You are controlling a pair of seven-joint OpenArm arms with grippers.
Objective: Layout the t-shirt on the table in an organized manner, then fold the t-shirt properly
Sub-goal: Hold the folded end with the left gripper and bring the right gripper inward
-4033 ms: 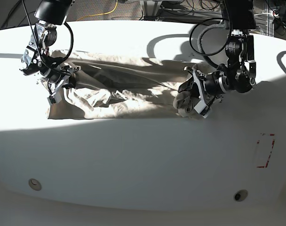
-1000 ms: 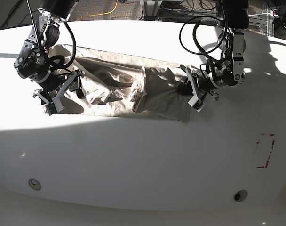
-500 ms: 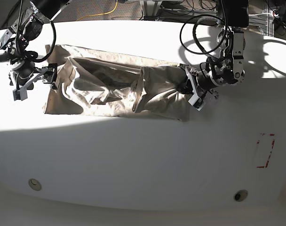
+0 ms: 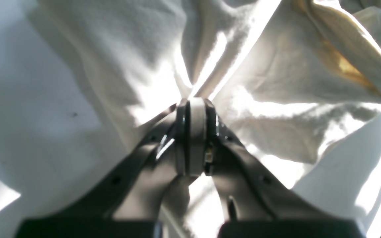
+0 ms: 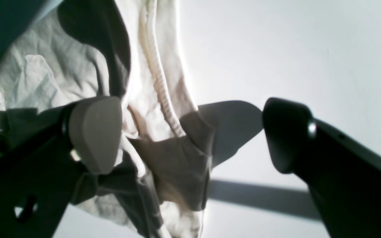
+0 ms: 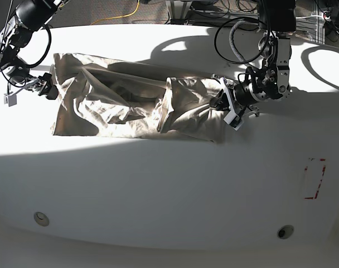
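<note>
The beige t-shirt [image 6: 130,106] lies wrinkled and stretched sideways across the back half of the white table [image 6: 169,190], with one fold bunched near its middle. In the base view my left gripper [image 6: 217,104] sits at the shirt's right edge. The left wrist view shows that gripper [image 4: 192,104] shut on a pinch of the t-shirt [image 4: 276,99]. My right gripper [image 6: 27,92] hangs just off the shirt's left edge. In its wrist view the right gripper [image 5: 190,132] is open, and a ribbed edge of the t-shirt [image 5: 164,99] lies beside the left pad [image 5: 94,132].
A red dashed rectangle [image 6: 314,178] marks the table at the right. Two small round holes [image 6: 41,218] [image 6: 285,231] sit near the front edge. Cables and equipment [image 6: 214,8] crowd the floor behind the table. Strong sunlight cuts hard shadows across the shirt.
My right arm has swung left and back off the shirt's left edge, and the cloth it held now lies flat. The left gripper has stayed at the right edge, still pinching.
</note>
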